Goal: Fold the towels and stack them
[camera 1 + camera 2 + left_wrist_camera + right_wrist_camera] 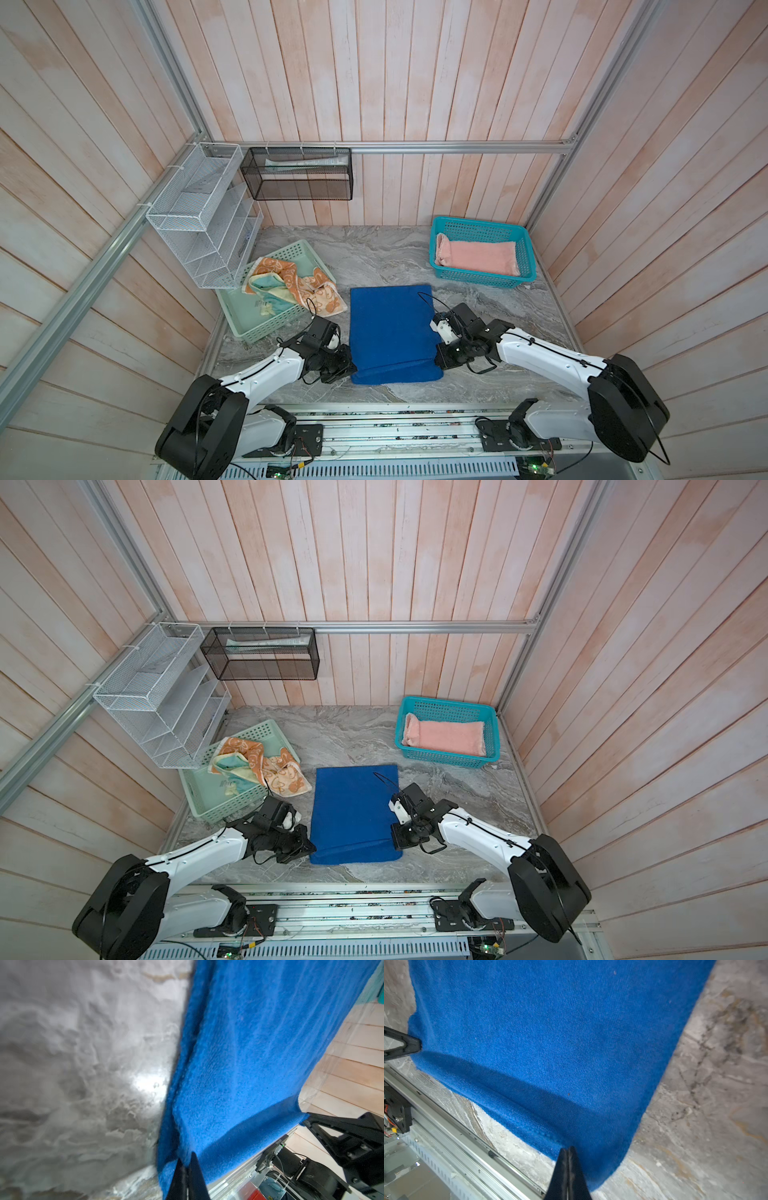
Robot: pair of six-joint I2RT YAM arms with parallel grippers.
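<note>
Both top views: blue towel (390,328) on table (478,303), long axis 12–6; left gripper (353,368) at its 7 o'clock edge, right gripper (436,360) at 5 o'clock.
Left wrist view: jaws pinched on blue cloth.
Right wrist view: likewise; fold probably toward 12.

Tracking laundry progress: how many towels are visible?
4: blue towel on the table, pink towel in the teal basket, orange towel and yellow towel heaped in the mint basket; others possibly hidden.

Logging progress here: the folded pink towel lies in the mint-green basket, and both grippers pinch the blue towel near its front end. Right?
Not quite: the pink towel lies in the teal basket, as both top views show. The rest stands: the left gripper and right gripper pinch the blue towel near its front end.
</note>
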